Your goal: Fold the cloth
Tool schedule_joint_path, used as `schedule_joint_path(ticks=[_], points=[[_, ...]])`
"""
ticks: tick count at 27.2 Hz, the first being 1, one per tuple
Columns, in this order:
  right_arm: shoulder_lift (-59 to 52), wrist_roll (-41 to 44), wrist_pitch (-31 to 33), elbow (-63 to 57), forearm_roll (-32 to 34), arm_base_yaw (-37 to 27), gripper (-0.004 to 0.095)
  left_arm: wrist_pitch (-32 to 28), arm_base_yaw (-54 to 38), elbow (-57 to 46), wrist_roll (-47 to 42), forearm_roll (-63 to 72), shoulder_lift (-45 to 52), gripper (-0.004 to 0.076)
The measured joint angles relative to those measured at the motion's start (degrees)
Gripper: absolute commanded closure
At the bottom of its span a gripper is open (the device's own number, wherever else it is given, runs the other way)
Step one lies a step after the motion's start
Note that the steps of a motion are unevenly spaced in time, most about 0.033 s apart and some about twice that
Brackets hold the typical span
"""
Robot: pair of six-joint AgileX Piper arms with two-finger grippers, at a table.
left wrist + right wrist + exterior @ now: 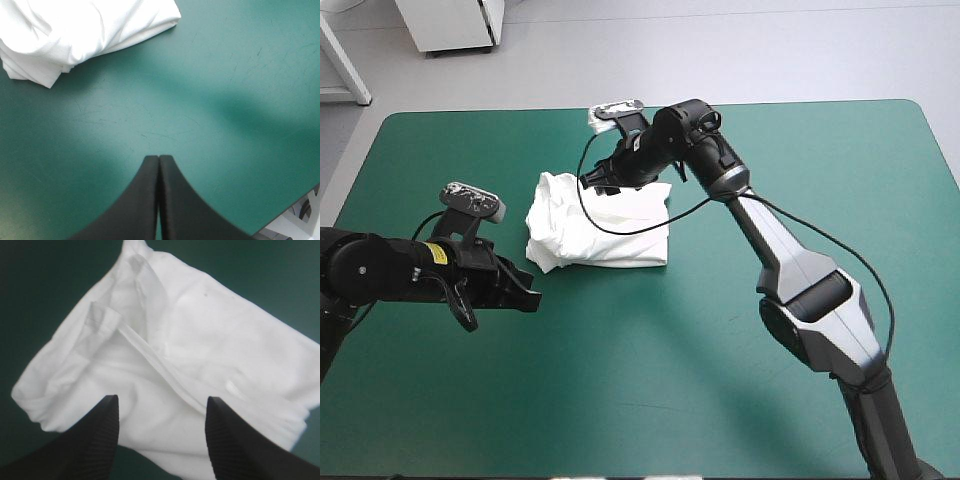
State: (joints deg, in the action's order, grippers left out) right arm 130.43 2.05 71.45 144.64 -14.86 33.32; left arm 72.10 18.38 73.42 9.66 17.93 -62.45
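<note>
The white T-shirt (600, 222) lies as a folded bundle on the teal-green cover, left of the table's middle. My right gripper (604, 182) hovers over the bundle's far edge, open, with the T-shirt (200, 355) spread ahead of and under its fingers (102, 432) and nothing between them. My left gripper (525, 297) is raised high over bare cover, nearer the front than the bundle and to its left. It is shut and empty, its fingers (158, 165) meeting in one arch, and the T-shirt (75, 30) lies ahead of it, apart.
Bare teal-green cover (650, 380) stretches across the front and right of the table. The table's edge (295, 202) shows beside the left gripper in the left wrist view.
</note>
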Motion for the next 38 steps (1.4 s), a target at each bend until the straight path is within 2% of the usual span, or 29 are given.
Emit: schedule_joint_path(ticks=[8,11,30,32,34,35,36,38], points=[[-9.1,0.0,-0.1,-20.7,0.2,-5.0,0.0418,0.0,0.0,0.0,0.0,0.0,0.0,0.0733],[-9.6,0.0,-0.3,-24.7,-0.2,-6.4,0.0418,0.0,0.0,0.0,0.0,0.0,0.0,0.0733],[-1.1,-2.1,-5.3,-26.9,-5.5,-7.2,0.0419,0.0,0.0,0.0,0.0,-0.4,0.0,0.0733],[-0.6,-3.4,-6.0,-26.9,-8.5,-7.2,0.0472,-0.5,0.0,0.0,0.0,-0.4,0.0,0.0733],[-0.1,-3.8,-6.5,-26.9,-10.0,-7.2,0.0639,-1.4,0.0,0.0,0.0,-0.4,0.0,0.0733],[0.0,-3.9,-6.5,-26.9,-10.0,-7.2,0.0846,-1.6,0.0,0.0,0.0,-0.4,0.0,0.0733],[0.1,-3.8,-6.6,-26.9,-9.6,-7.0,0.0927,-1.9,0.0,0.0,0.0,-0.4,0.0,0.0733],[0.2,-2.7,-6.7,-26.8,-8.3,-6.6,0.0923,-2.1,0.0,0.0,0.0,-0.4,0.0,0.0733]])
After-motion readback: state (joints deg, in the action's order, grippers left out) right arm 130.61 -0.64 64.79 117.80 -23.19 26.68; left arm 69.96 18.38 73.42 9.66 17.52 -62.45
